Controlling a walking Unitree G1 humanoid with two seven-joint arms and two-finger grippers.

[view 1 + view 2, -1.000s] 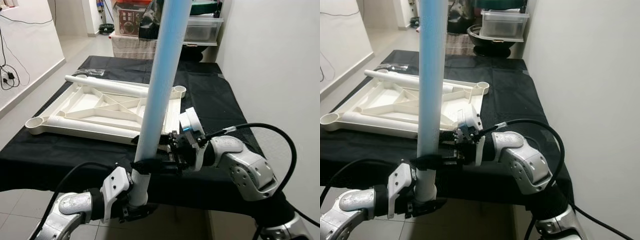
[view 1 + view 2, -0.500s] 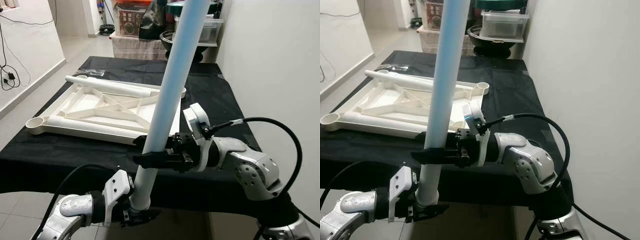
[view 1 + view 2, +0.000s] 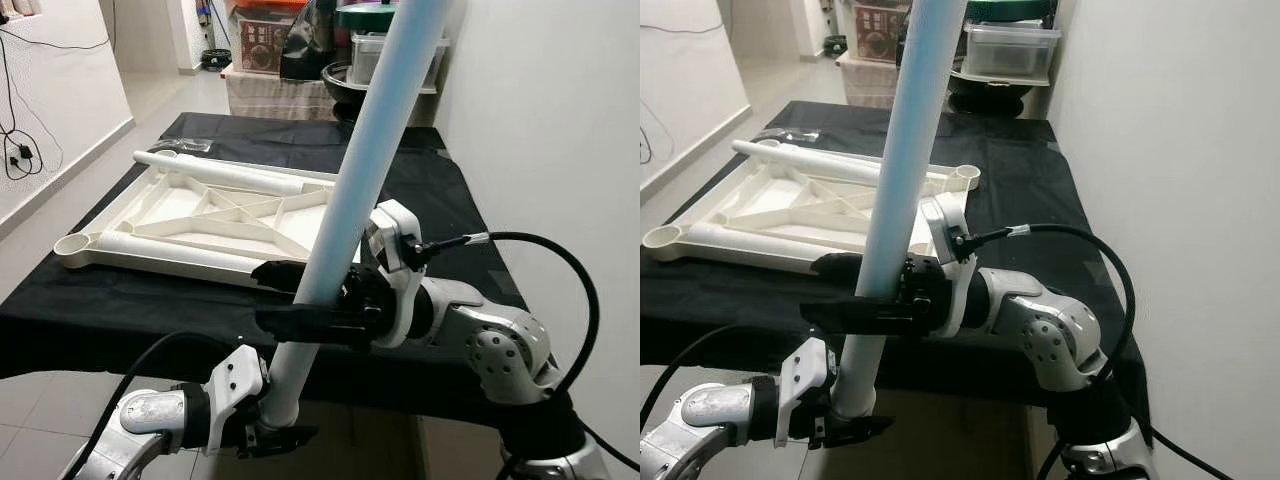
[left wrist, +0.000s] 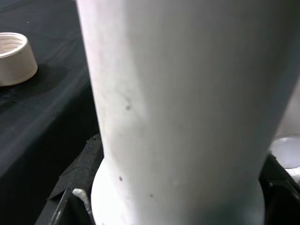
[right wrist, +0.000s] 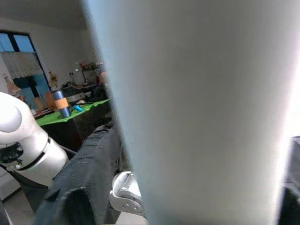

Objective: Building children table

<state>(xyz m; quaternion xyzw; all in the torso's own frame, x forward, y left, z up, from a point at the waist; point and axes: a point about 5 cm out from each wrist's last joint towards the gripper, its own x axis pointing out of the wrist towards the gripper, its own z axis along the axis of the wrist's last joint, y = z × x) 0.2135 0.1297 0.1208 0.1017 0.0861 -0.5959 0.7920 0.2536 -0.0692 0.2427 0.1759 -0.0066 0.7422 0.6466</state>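
White plastic tubular table leg [image 3: 360,180] is pinched low by the left claw [image 3: 275,432], above it by the right claw [image 3: 300,300], seemingly steadying it for fitting.

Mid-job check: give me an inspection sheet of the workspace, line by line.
Surface: black-covered table.
Job's things: white tabletop frame lies upside down, one white leg lying along its far edge; second table leg held tilted.
Clutter: small plastic bag at the far end.
Grippers: left gripper holds the leg's lower end; right gripper clamps it higher up.
Cables: black cable loops over the right arm; wall cords.
Surroundings: storage boxes, white wall.
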